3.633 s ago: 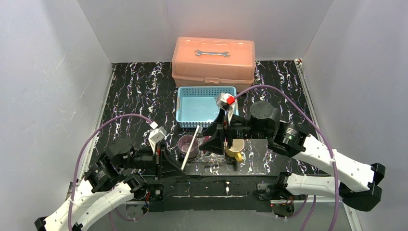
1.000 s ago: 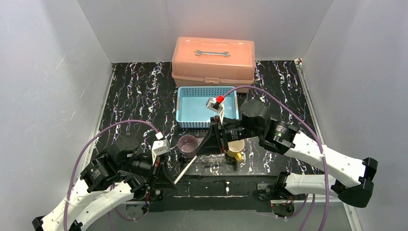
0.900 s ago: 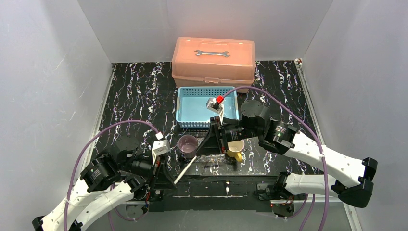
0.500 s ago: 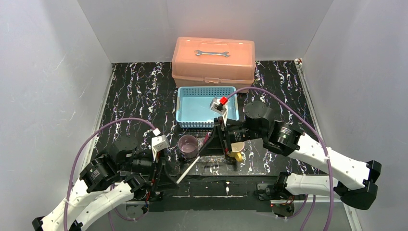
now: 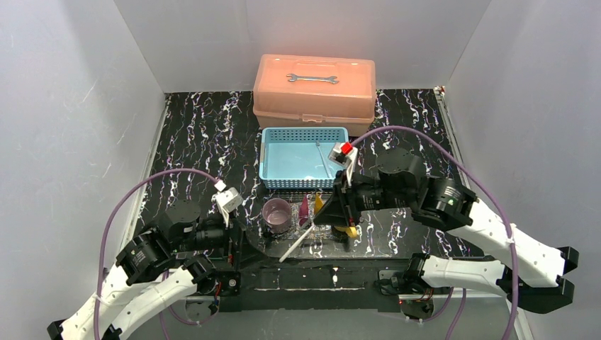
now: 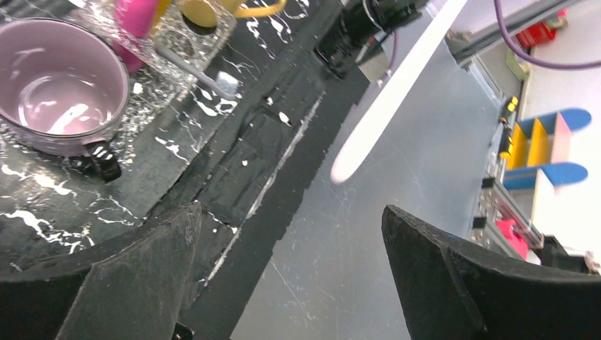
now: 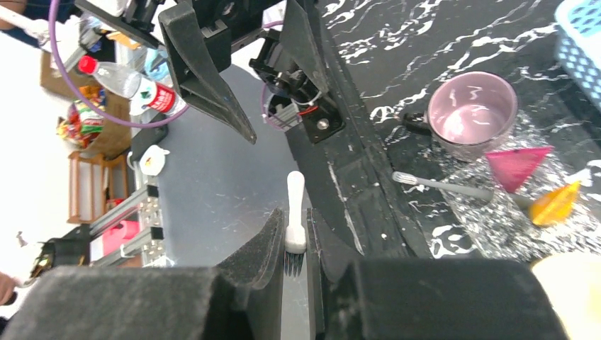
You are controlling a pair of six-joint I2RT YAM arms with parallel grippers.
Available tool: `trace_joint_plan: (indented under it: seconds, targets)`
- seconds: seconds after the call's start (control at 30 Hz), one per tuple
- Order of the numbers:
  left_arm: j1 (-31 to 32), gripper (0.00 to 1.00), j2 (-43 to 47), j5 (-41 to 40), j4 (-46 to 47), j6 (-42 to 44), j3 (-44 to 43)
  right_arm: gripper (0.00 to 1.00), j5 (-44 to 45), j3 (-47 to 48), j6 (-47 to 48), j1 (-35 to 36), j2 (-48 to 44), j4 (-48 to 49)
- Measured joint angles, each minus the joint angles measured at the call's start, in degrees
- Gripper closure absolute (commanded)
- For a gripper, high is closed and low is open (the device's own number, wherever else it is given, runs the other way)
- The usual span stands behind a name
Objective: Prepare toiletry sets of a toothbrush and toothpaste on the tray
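- Near the front edge of the black marbled table (image 5: 198, 134), the left arm crouches low, with the left fingers (image 6: 127, 283) spread wide and grasping nothing.
- The right arm reaches in with its elbow bent. The right fingers (image 7: 259, 256) are clenched on a slim white toothbrush (image 5: 298, 243) that slants over the tray's near edge.
- The clear, glittery tray (image 7: 482, 219) carries a tapered magenta tube (image 7: 516, 166), a yellow tube (image 7: 554, 203) and a thin grey toothbrush (image 7: 439, 188), beside a glossy purple mug (image 5: 276, 214).
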State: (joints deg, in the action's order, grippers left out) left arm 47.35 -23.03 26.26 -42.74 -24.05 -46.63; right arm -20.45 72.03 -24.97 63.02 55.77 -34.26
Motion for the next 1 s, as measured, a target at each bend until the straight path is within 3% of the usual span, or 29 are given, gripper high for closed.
trace_joint_plan:
  seconds: [0.23, 0.5, 1.0]
  targets:
    - [0.0, 0.02, 1.9, -7.8, 0.5, -1.8, 0.1, 0.99, 9.9, 7.6, 2.7, 0.0, -0.2, -11.0]
    - [0.0, 0.02, 2.2, -11.2, 2.7, -3.2, 2.2, 0.99, 18.4, 9.9, 4.0, 0.0, 0.4, -20.0]
    - [0.0, 0.02, 0.7, -12.4, 5.6, -2.9, 5.7, 0.99, 29.6, 4.2, 5.7, 0.0, 2.4, -20.5]
